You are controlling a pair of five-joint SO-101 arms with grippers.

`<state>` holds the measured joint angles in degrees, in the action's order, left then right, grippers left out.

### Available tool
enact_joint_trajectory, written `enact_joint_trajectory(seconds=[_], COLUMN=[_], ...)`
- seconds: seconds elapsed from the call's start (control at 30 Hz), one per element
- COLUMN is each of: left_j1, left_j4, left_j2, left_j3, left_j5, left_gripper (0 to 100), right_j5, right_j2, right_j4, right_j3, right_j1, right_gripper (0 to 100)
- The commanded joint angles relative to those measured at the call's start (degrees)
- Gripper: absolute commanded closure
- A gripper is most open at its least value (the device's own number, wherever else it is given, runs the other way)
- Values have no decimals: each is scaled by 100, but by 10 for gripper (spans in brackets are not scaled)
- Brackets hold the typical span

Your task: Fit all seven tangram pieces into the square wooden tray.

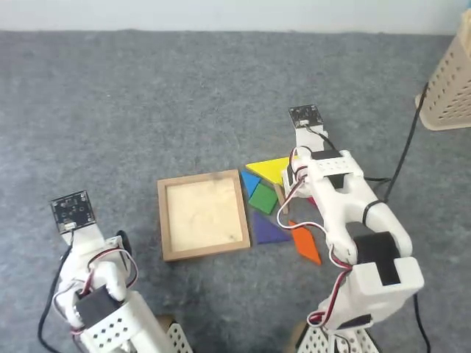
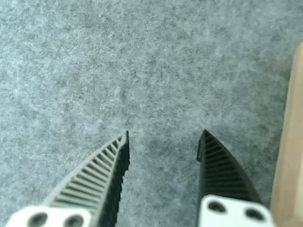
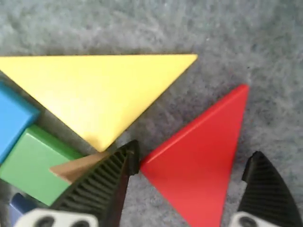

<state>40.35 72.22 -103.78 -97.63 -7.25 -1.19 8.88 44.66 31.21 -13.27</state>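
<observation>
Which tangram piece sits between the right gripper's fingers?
The red triangle, straddled by the right gripper; the yellow triangle and green square lie outside its fingers.

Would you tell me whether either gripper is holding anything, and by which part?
Nothing is held. The left gripper is open over carpet; the right gripper is open astride the red triangle, not clamping it.
</observation>
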Motion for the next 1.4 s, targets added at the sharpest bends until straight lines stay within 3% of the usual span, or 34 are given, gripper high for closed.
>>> enact_joint_trajectory(seconds=[0.0, 0.13, 0.33, 0.67, 1.0, 1.23, 1.37], left_j1=[-18, -18, -18, -18, -18, -18, -18], left_j4=[18, 18, 18, 18, 18, 18, 18], left_j2=[-62, -62, -62, -62, -62, -62, -62], left_j3=[110, 110, 110, 110, 110, 110, 110], left_j5=[53, 53, 53, 53, 53, 53, 53], left_gripper=[775, 775, 775, 775, 775, 775, 775], right_j5=[-97, -88, -88, -97, -132, -492, -563], right_j2=[-22, -22, -22, -1024, -2580, -2554, -2026], right_j4=[-4, 66, 75, 462, 549, 637, 585], right_j3=[-211, -237, -211, 105, 879, 1125, 1011], right_j1=[154, 198, 207, 593, 497, 259, 251], right_gripper=[690, 767, 777, 779, 779, 772, 700])
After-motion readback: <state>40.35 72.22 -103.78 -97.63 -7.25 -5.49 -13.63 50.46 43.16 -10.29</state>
